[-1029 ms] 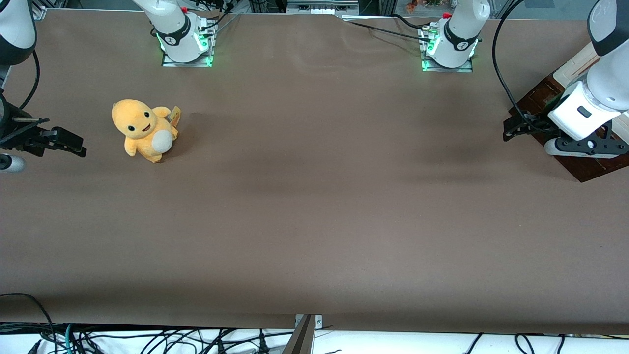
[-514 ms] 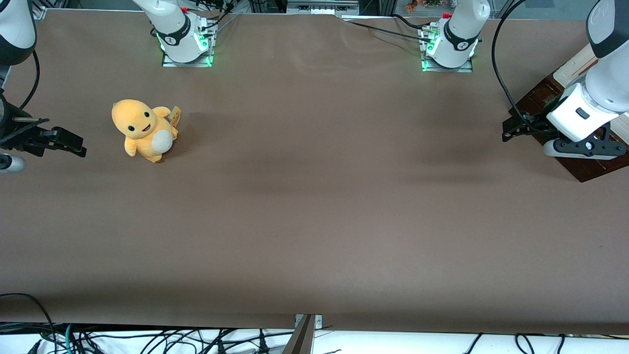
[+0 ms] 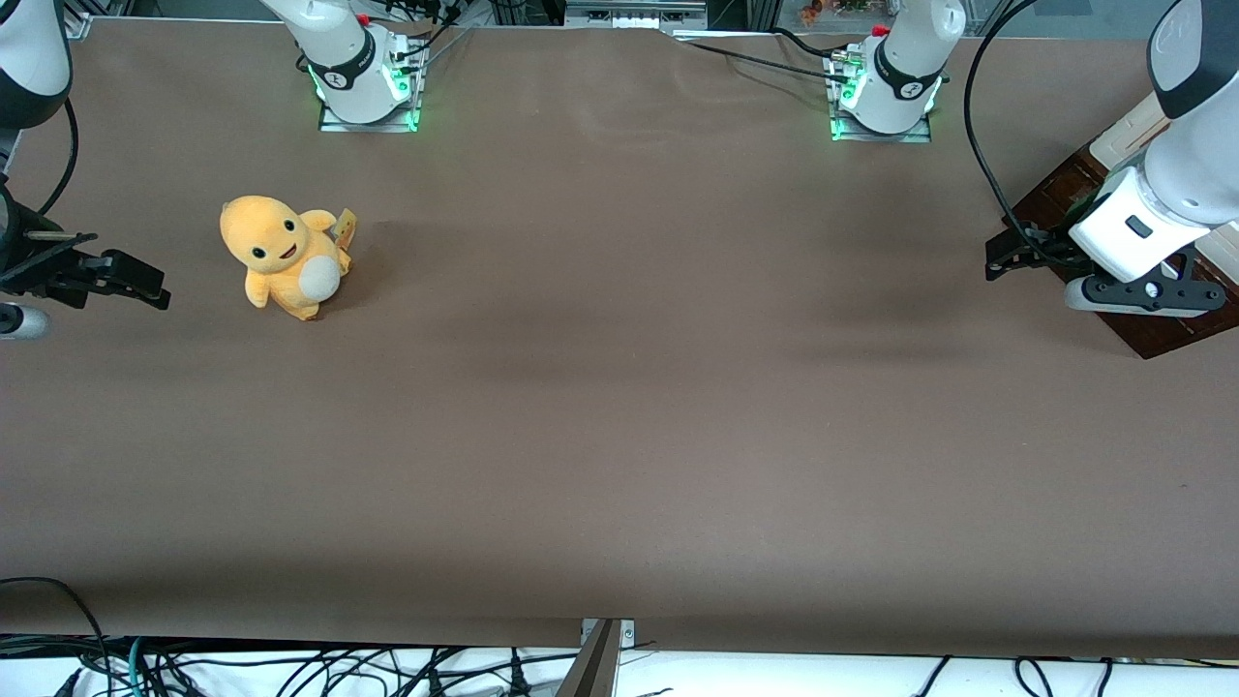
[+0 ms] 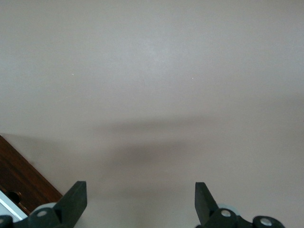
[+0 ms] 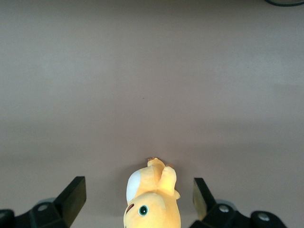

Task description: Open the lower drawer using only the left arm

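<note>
Dark-brown wood marks the lower drawer at the working arm's end of the table, and your end effector hangs just beside it, fingers apart on nothing, so you're approaching and must reach its handle next.

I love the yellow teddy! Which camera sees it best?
The front view: the whole yellow plush toy sits on the brown table. The right wrist view cuts it off; the left wrist view misses it, showing the left arm's open hand over table.
</note>
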